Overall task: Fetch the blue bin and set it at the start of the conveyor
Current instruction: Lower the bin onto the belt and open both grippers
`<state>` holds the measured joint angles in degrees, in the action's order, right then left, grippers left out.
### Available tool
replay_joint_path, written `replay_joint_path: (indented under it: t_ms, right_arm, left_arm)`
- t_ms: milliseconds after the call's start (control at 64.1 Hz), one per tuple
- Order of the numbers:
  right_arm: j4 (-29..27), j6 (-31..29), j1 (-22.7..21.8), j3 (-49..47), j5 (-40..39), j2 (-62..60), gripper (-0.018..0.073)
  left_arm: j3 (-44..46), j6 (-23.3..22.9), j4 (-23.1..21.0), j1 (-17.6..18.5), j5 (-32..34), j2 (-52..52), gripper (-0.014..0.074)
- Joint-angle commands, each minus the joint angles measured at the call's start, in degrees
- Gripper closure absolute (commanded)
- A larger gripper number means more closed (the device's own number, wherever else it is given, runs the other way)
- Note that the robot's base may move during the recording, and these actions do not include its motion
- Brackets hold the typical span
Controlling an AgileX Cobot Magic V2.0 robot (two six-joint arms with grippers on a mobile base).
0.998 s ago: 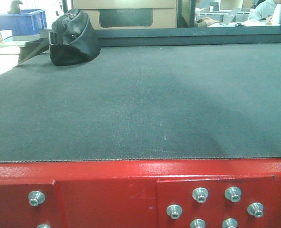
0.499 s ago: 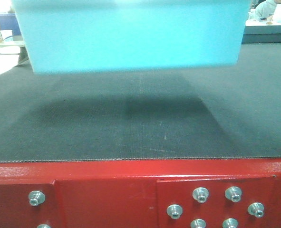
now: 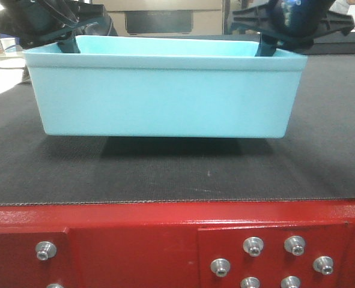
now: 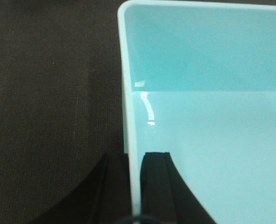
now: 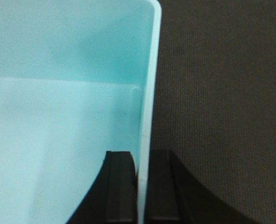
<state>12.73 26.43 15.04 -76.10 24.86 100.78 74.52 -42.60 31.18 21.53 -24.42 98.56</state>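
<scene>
Both grippers, left gripper (image 4: 134, 186) and right gripper (image 5: 141, 191), pinch opposite walls of the blue bin (image 3: 165, 102). It hangs just above the conveyor start (image 3: 165, 174); best to settle it flat, then part both together.

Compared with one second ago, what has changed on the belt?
The blue bin came down from above and now hangs just above the belt, hiding the black bag. The left claw and right claw each clamp a side wall. The red frame stayed put.
</scene>
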Motion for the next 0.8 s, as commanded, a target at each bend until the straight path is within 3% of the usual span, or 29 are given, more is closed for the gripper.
replay_joint_path:
  t_ms: [0,125,234,328,390,468,546,780]
  right_arm:
    - [-1.4,-0.5,0.8,-0.4,-5.4,0.0,0.0713]
    - [-1.4,-0.5,0.8,-0.4,-6.0,0.0,0.0692]
    - [-1.4,-0.3,0.8,-0.4,-5.7,0.1,0.0494]
    - [-1.5,-0.3,0.8,-0.4,-5.7,0.1,0.0313]
    - [-1.5,-0.3,0.7,-0.4,-5.6,0.1,0.0247]
    - [-1.5,-0.3,0.6,-0.4,-5.5,0.1,0.023]
    - [-1.5,-0.3,0.4,-0.4,-5.5,0.1,0.023]
    - [-1.2,-0.3,-0.8,-0.4,-5.2,-0.5,0.023]
  left_arm:
    - [0.3,-0.1,-0.1,0.9,6.0,0.1,0.0708]
    - [0.3,-0.1,-0.1,0.9,5.6,2.2,0.0694]
    - [0.3,-0.1,-0.1,0.9,5.4,2.8,0.0582]
    - [0.3,-0.1,-0.1,0.9,5.4,2.8,0.0435]
    - [0.4,-0.1,0.0,0.7,4.9,2.8,0.0318]
    - [0.4,-0.1,0.1,0.4,3.6,2.8,0.0191]
    - [0.4,-0.1,0.1,0.0,2.3,2.8,0.0146]
    - [0.5,-0.1,0.2,-1.4,-0.1,2.4,0.0195]
